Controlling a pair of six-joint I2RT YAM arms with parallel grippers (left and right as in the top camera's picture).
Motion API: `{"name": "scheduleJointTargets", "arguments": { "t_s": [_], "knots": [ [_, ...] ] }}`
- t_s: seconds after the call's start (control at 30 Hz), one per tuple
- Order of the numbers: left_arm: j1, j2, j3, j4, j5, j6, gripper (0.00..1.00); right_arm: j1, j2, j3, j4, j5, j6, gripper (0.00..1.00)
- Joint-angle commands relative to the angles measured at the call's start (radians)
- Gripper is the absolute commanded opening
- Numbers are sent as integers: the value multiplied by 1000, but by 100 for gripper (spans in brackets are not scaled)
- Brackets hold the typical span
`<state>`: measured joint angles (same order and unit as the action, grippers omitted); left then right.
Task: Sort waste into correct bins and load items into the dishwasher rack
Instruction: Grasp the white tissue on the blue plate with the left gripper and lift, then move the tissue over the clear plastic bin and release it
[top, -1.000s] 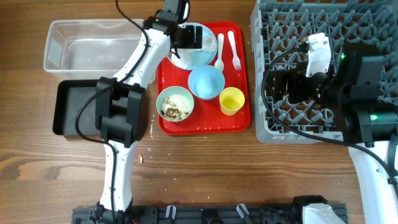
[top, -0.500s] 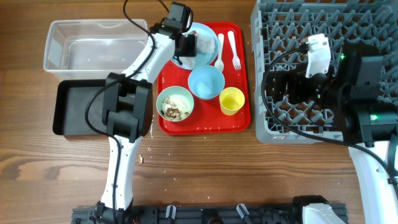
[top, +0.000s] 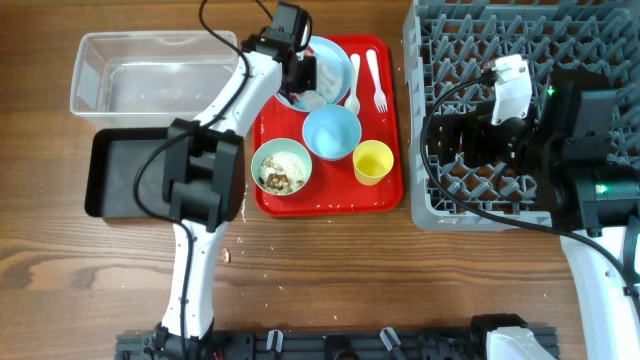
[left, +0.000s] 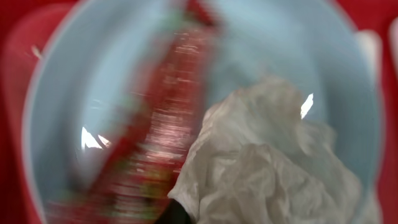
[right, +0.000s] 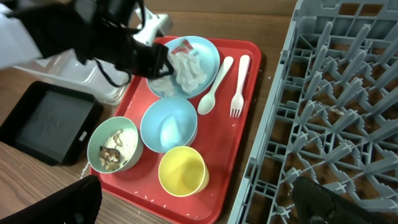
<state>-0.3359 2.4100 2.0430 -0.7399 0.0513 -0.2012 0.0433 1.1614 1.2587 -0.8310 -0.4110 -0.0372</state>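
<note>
On the pale blue plate (top: 338, 60) (left: 74, 93) lie a crumpled white tissue (left: 267, 168) (right: 186, 70) and a red wrapper (left: 161, 137) (right: 189, 45). My left gripper (top: 300, 78) (left: 177, 216) (right: 160, 64) is down on the plate, shut at the tissue's left edge. An empty bowl (top: 331, 132), a bowl with food scraps (top: 282, 167), a yellow cup (top: 373, 162), a white spoon (top: 353, 85) and a fork (top: 377, 80) rest on the red tray (top: 330, 202). My right gripper (top: 462, 135) (right: 199, 205) hangs open over the grey rack (top: 450, 40), holding nothing.
A clear tub (top: 150, 75) stands at the back left, with the black tray (top: 125, 175) in front of it. A few crumbs (top: 228, 255) lie on the wooden table near the left arm's base.
My left gripper has moved down onto the plate and its jaws have shut at the tissue. The right arm has stayed still.
</note>
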Motion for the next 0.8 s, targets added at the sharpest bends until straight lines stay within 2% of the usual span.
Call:
{"name": "scheduleJointTargets", "arguments": {
  "t_s": [0.0, 0.17, 0.4, 0.57, 0.77],
  "knots": [
    [5, -187, 21, -7, 14, -17, 4, 4, 8, 24, -1, -17, 14, 100],
    [23, -269, 21, -41, 14, -18, 4, 4, 8, 24, -1, -17, 14, 100],
    [63, -288, 21, -74, -24, -58, 4, 4, 8, 24, -1, -17, 14, 100],
    [175, -309, 21, -116, -95, -178, 4, 4, 8, 24, -2, -17, 14, 100],
    [340, -283, 16, -176, -93, -201, 4, 4, 9, 24, -3, -17, 14, 100]
  ]
}}
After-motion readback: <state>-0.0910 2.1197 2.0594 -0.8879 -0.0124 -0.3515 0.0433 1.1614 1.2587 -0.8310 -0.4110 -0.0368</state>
